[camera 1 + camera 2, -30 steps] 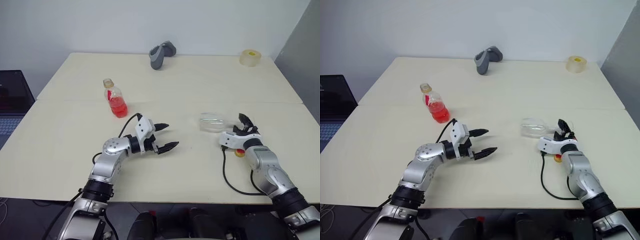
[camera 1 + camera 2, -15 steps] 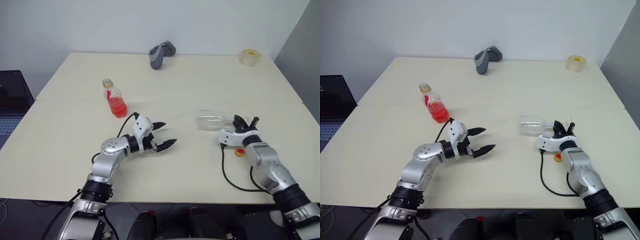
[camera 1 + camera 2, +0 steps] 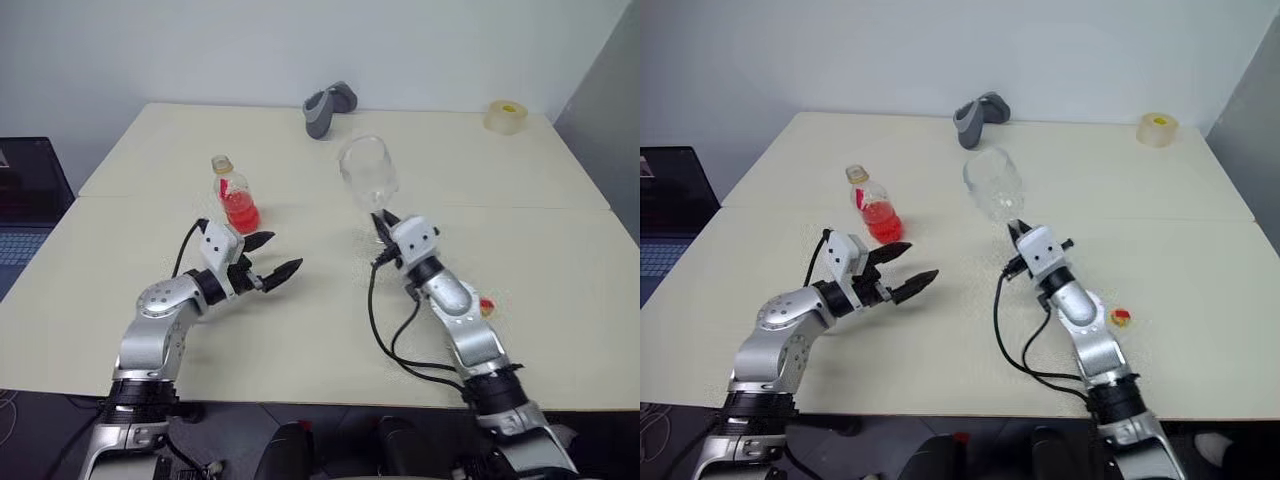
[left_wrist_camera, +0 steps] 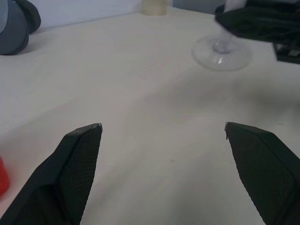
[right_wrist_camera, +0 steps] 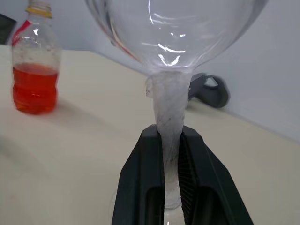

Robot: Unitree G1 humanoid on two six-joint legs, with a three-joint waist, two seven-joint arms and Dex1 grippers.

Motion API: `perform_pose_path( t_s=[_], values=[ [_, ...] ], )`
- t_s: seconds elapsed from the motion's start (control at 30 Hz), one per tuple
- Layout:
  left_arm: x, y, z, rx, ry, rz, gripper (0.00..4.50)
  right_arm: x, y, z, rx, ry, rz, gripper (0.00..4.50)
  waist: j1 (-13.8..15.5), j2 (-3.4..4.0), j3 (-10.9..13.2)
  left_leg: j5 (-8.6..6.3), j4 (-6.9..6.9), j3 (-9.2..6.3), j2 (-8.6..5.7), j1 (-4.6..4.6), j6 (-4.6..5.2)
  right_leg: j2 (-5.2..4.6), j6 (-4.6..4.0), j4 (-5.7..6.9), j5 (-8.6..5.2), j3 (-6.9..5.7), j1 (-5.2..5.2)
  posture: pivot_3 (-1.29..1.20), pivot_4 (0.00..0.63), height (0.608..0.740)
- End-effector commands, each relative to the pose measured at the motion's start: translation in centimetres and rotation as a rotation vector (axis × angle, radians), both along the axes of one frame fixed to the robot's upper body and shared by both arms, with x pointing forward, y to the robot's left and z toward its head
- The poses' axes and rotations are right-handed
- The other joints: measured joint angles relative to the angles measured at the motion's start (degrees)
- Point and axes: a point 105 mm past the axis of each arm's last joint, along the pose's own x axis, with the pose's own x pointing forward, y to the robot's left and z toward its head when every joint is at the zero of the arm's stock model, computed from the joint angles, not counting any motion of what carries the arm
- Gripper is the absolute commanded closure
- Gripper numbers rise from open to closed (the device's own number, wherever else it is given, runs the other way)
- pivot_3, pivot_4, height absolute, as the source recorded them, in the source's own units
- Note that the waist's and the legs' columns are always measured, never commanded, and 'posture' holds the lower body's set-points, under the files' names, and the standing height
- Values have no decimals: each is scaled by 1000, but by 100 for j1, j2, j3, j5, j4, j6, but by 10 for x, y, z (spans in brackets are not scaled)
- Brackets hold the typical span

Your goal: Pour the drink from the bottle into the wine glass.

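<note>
Centre frame, my right fingers (image 5: pixel 171 154) pinch the fragile, slippery wine glass (image 3: pixel 367 172) by its thin stem; left fingers (image 3: pixel 272 256) spread wide, empty, beside the light bottle (image 3: pixel 233 196).

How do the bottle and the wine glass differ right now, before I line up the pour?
The bottle stands free on the table, while the wine glass is gripped by its stem in the right gripper. The bottle holds red drink in its lower part; the wine glass bowl is empty. The bottle has a narrow neck, the wine glass a wide rounded bowl. Both are clear and upright. The left gripper is open near the bottle.
</note>
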Motion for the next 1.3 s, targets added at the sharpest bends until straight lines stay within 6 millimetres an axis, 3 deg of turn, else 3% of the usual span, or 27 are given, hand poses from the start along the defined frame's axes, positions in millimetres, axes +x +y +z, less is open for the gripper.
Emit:
perform_pose_path(
  t_s=[0.03,0.37,0.57,0.97,1.3],
  values=[
    [-2,2,16,-7,-49,9,0,11,6,3,85,0,48,4380,-8,0,0,0,0,0,0,0,0,0,0,0,0,0,-1,0,150,740],
    [-5,3,29,-11,-64,19,0,35,13,-24,58,64,64,4380,-34,2,1,0,-3,3,3,3,0,1,-1,3,0,2,-4,0,150,740],
    [-7,3,31,0,-67,16,0,34,12,-36,44,90,75,4380,-50,2,1,0,-4,2,4,3,-1,1,-1,5,0,2,-4,0,150,740],
    [-4,-5,46,-1,-110,-22,0,28,5,-46,-7,98,71,135,-48,2,1,0,-4,3,4,3,-1,1,-1,5,1,3,-4,0,150,740],
    [-6,-11,46,10,-115,-65,0,18,-7,-49,-34,135,99,35,-32,3,1,0,-4,2,4,2,-1,1,-1,5,0,3,-4,0,150,740]
  ],
)
